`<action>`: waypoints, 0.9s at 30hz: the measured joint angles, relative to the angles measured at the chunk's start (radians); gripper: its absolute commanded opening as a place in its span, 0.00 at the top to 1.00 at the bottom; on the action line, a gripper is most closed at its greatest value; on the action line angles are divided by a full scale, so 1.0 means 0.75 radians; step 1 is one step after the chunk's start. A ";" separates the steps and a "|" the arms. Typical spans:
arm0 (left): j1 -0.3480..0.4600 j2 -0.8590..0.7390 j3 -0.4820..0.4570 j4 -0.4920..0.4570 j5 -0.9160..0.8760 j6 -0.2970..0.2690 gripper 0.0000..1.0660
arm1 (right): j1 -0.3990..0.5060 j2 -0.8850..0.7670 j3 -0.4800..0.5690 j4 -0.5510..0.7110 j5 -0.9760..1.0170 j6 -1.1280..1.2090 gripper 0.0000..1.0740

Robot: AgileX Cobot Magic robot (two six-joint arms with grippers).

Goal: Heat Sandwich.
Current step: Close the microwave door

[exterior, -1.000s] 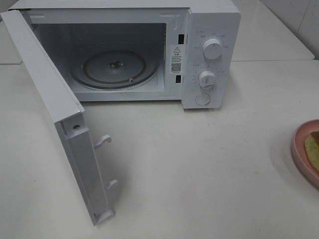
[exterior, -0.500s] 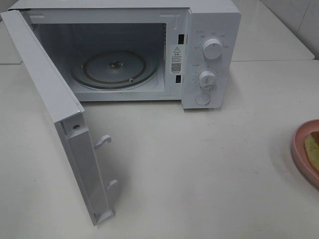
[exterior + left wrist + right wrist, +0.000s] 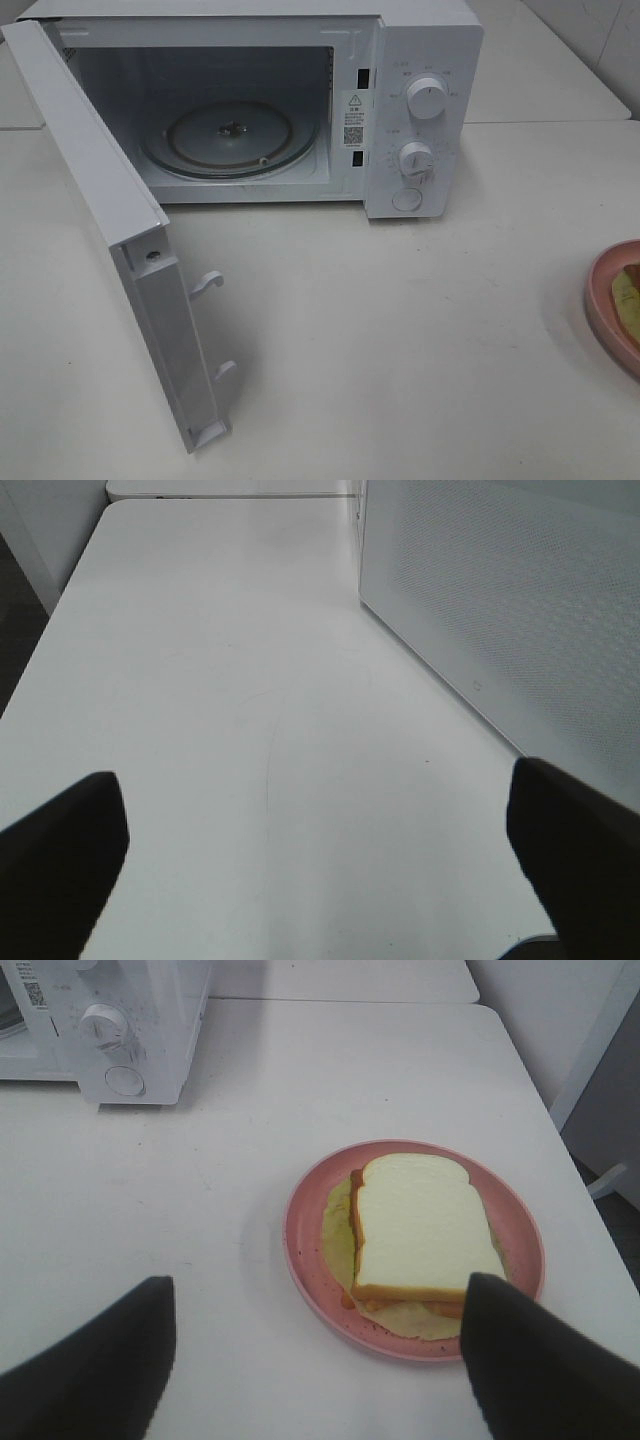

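Note:
The sandwich, white bread on top with brown crust and a yellow-green layer beneath, lies on a round pink plate. In the high view only a sliver of the sandwich and the plate shows at the right edge. My right gripper hovers open just short of the plate, holding nothing. The microwave stands at the back with its door swung wide open to the left and its glass turntable bare. My left gripper is open and empty over the table beside the door's outer face. Neither gripper shows in the high view.
The microwave's two knobs and a round button sit on its right panel. The open door juts toward the table's front left. White tabletop stretches between the microwave and the plate. The table's edge runs near my left gripper.

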 measured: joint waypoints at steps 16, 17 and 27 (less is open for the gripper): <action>0.000 0.000 0.000 -0.011 0.000 0.000 0.08 | 0.000 0.000 0.000 0.000 0.000 0.000 0.29; 0.000 0.000 0.000 -0.011 0.000 0.000 0.08 | 0.000 0.000 0.000 0.000 0.000 0.000 0.29; 0.000 0.187 -0.057 -0.041 -0.100 0.000 0.19 | 0.000 0.000 0.000 0.000 0.000 0.000 0.29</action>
